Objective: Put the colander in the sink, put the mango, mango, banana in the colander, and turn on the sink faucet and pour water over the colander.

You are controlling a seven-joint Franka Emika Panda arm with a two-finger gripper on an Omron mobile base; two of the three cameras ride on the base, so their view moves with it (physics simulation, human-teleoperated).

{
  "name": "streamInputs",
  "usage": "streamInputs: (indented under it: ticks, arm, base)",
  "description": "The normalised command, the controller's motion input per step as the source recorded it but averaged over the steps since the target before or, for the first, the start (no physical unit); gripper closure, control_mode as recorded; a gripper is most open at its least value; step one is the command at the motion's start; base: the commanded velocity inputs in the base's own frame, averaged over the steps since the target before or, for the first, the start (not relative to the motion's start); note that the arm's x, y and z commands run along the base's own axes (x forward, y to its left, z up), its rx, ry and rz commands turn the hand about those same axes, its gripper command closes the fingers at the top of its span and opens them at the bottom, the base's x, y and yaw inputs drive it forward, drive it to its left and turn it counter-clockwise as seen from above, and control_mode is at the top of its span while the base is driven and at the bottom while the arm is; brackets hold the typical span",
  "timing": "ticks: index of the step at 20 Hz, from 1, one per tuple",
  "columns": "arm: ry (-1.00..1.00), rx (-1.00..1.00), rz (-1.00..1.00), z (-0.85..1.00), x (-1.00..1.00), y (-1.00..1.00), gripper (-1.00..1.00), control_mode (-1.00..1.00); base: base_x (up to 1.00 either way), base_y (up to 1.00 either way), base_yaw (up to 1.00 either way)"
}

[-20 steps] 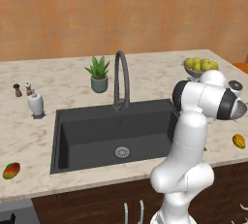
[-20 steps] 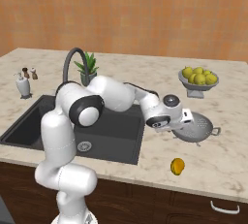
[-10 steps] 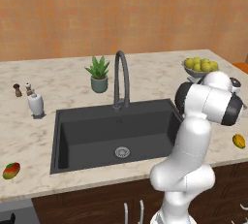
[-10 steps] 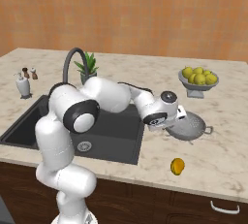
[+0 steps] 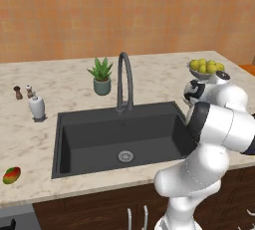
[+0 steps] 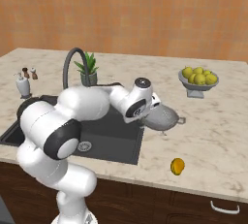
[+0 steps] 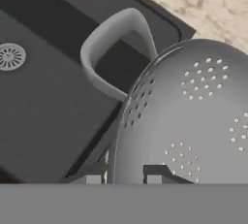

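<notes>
With its fingers pinching the colander's (image 7: 193, 116) rim, the gripper (image 7: 125, 175) holds it over the counter edge, the sink (image 7: 43, 102) basin alongside.

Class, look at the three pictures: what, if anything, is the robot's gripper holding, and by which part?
The gripper holds the colander by its rim, one fingertip on each side of the wall, beside a loop handle.

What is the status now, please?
Claw shut on colander rim, carrying it at the sink edge. Basin bare, drain below. Two mangoes wait on the counter. Nothing in the way.
</notes>
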Motion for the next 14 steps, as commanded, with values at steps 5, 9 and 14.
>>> streamInputs:
  ticks: [5,9,14]
  arm:
    - [0.0,0.01,0.63,0.01,0.0,0.58,1.0,-1.0]
    - [0.0,0.01,0.78,0.0,0.0,0.23,1.0,-1.0]
    - [0.0,0.0,0.83,-0.01,0.1,0.36,1.0,-1.0]
  base:
    - [0.0,0.0,0.0]
    - [0.0,0.0,0.0]
    - [0.0,0.0,0.0]
